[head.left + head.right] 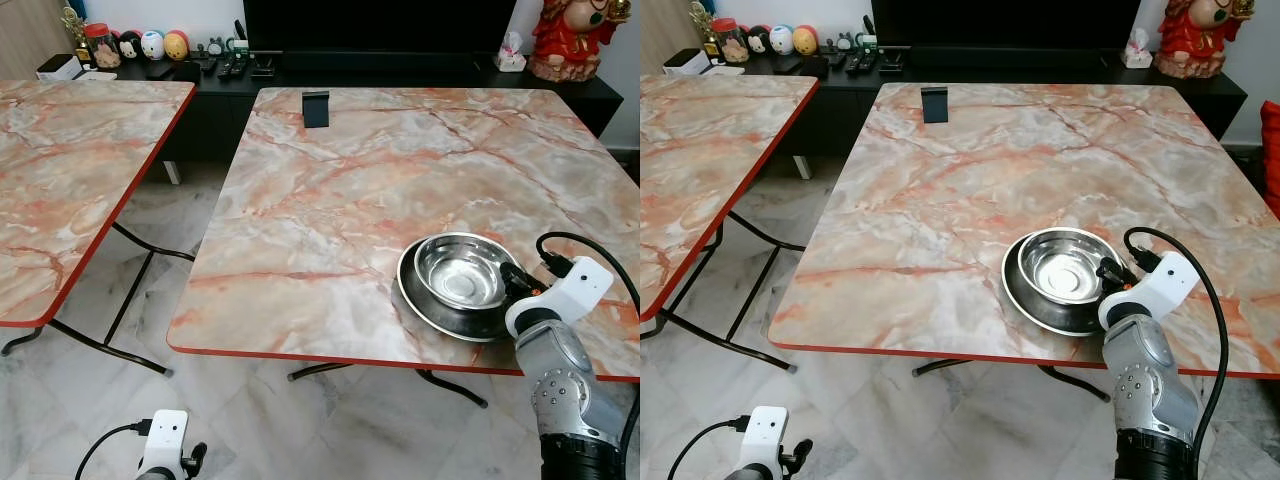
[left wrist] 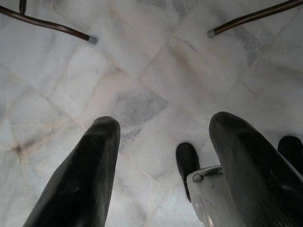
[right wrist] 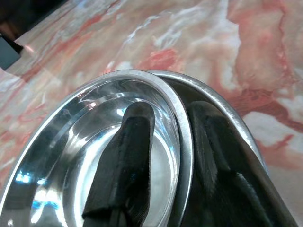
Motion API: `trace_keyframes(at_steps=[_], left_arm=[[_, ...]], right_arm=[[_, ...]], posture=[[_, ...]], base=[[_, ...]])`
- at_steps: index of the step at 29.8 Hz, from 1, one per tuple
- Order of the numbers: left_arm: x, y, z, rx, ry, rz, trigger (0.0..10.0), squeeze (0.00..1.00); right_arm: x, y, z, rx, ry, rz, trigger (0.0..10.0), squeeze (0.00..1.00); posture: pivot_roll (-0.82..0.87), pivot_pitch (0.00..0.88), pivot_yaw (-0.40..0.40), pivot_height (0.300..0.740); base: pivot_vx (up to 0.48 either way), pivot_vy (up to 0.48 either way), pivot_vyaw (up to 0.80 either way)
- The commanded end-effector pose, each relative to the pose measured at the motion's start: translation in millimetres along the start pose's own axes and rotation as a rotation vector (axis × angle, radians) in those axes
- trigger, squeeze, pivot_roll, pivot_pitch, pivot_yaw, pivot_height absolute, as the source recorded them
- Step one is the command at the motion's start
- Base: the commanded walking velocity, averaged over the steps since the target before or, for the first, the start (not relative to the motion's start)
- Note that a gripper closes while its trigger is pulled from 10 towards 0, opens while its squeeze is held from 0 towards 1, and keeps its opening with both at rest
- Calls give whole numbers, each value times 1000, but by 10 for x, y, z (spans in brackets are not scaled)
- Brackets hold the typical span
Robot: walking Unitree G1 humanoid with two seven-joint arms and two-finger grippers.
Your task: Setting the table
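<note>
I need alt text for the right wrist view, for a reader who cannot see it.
Two black fingers straddle the rim of a shiny steel bowl, one inside and one outside. The bowl sits in a wider steel plate on a pink marble table.

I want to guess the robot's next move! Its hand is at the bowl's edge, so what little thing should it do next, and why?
Probably close its fingers on the rim. The right hand has one finger inside the bowl's rim and one outside, not pinching it, and the bowl sits in a plate near the table edge. The left hand hangs idle, open, over the floor.
</note>
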State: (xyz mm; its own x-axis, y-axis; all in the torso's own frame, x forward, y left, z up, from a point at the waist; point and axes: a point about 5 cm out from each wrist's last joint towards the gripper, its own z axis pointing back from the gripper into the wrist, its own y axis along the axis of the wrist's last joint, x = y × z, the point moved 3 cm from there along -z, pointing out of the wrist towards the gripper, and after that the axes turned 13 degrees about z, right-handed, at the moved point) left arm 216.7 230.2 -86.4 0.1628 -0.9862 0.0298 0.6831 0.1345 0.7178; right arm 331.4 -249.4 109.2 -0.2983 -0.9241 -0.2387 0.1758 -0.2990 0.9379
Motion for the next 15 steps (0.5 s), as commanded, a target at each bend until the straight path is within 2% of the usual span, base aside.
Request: trace_keyframes(at_steps=[1,2,3,11,15], left_arm=[[14,-43,8,-13,-5,6,10000,0],[14,-43,8,-13,-5,6,10000,0],[14,-41,8,-12,-5,6,10000,0],[11,-33,6,-9,-2,9,10000,0],[11,-31,6,-8,-2,10,10000,0]], right_arm=[[65,-49,8,-30,-25,35,10000,173],[63,-50,9,-29,-23,34,10000,173],[59,-55,12,-33,-20,36,10000,0],[38,-73,58,-34,-12,80,10000,0],[43,-12,80,5,-16,105,10000,0]], posture=[[7,57,16,740],[7,57,16,740],[8,59,15,740],[8,61,14,740],[8,61,14,740]], base=[[0,0,0],[0,0,0],[0,0,0],[0,0,0],[0,0,0]])
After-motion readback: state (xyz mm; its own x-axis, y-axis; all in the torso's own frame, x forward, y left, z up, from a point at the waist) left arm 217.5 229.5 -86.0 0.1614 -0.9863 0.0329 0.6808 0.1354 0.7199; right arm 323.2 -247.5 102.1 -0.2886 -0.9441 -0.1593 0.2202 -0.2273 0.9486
